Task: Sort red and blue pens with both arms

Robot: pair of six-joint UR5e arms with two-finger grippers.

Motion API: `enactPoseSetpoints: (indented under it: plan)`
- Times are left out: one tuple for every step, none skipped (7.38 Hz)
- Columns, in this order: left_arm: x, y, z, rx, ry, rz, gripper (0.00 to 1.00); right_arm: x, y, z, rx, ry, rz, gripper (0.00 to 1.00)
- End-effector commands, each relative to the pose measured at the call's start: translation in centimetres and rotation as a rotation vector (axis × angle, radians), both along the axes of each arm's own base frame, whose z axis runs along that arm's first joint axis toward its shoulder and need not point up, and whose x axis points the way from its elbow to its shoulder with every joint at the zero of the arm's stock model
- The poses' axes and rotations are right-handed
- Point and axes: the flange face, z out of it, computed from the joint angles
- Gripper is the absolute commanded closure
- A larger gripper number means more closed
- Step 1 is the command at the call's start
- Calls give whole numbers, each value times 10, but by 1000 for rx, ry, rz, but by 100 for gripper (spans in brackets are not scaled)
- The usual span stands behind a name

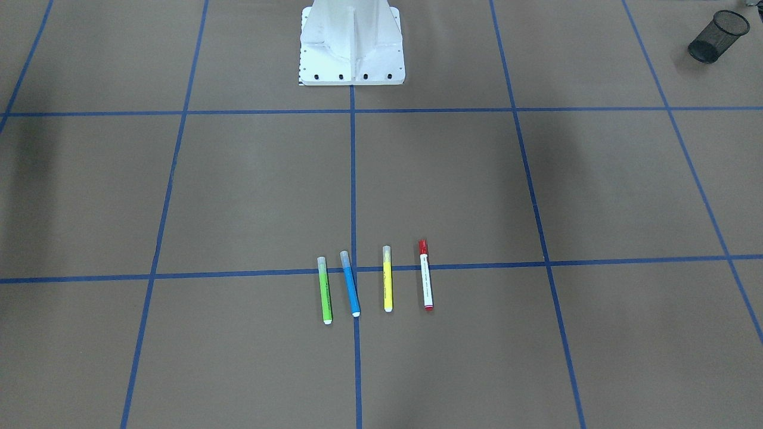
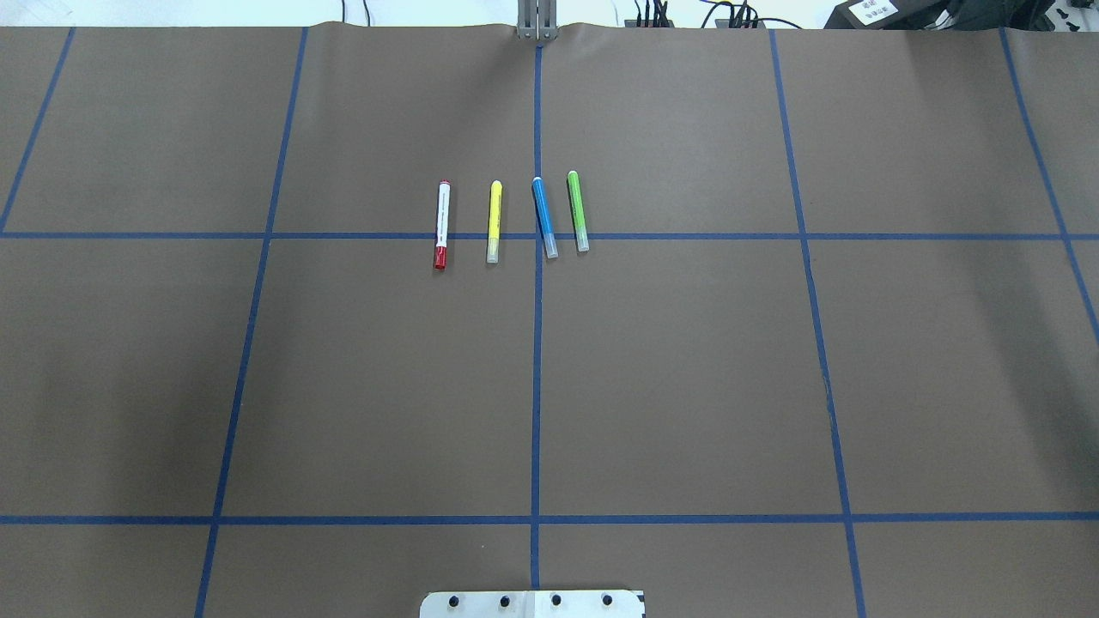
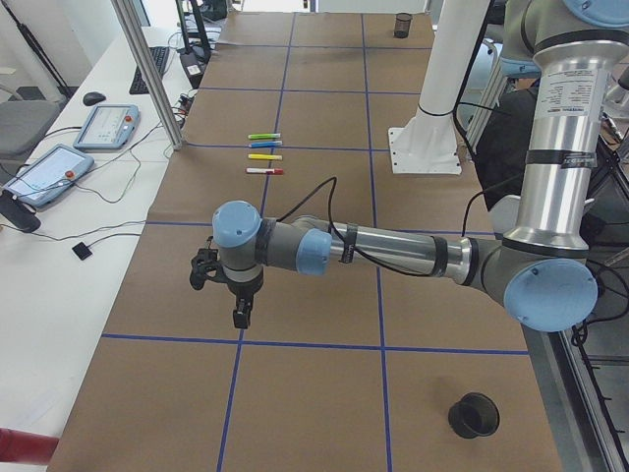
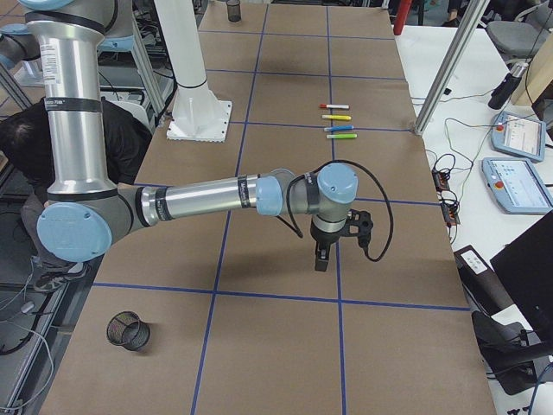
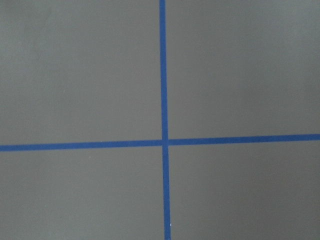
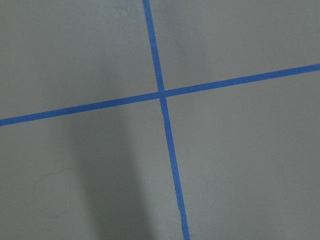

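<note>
The red pen (image 2: 441, 225), white-barrelled with a red cap, and the blue pen (image 2: 544, 216) lie in a row of markers across a blue tape line in the far middle of the table; both also show in the front view as red pen (image 1: 425, 275) and blue pen (image 1: 350, 283). My left gripper (image 3: 241, 315) hangs point-down over bare table far from the pens; it shows only in the left side view, so I cannot tell its state. My right gripper (image 4: 320, 259) hangs likewise at the other end, seen only in the right side view. Both wrist views show just brown table and tape.
A yellow marker (image 1: 387, 278) lies between the two pens and a green marker (image 1: 325, 290) beside the blue one. A black mesh cup (image 1: 718, 36) stands at my left end, another mesh cup (image 4: 128, 330) at my right end. A white stand stands mid-table. A person (image 4: 26, 138) is behind it.
</note>
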Motion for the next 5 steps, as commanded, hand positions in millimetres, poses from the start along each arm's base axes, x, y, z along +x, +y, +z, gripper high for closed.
enactPoseSetpoints:
  plan:
    - [61, -34, -48, 92, -62, 83, 0, -46, -29, -44, 76, -13, -70, 0]
    - [80, -33, -48, 113, -68, 117, 0, -57, -28, -48, 85, -21, -90, 0]
    - [108, -32, -58, 154, -59, 157, 0, -74, -26, -57, 101, -21, -118, 0]
    - [145, -43, -88, 182, -48, 198, 0, -82, -34, -71, 127, -24, -130, 0]
    - [200, -61, -121, 188, -32, 251, 0, -101, -45, -89, 158, -27, -156, 0]
